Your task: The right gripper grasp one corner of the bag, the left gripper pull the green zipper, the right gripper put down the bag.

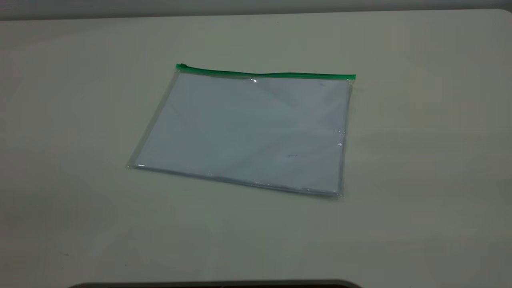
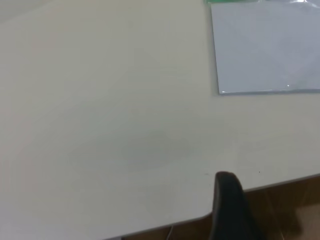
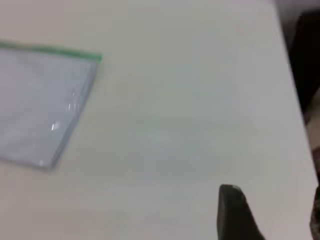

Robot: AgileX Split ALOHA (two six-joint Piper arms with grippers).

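The bag (image 1: 244, 132) lies flat mid-desk (image 1: 420, 160), green zipper (image 1: 266, 73) along its far edge. Left claw (image 2: 231, 210) and right claw (image 3: 235, 212) hang well apart from it; the left is open; the right's spread I cannot tell.

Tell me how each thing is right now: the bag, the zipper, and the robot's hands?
bag: lying flat on the table, papers inside, nothing touching it.
green zipper: slider at its left end; shut or not, cannot tell.
left gripper: far from the bag, empty.
right gripper: far from the bag, empty.
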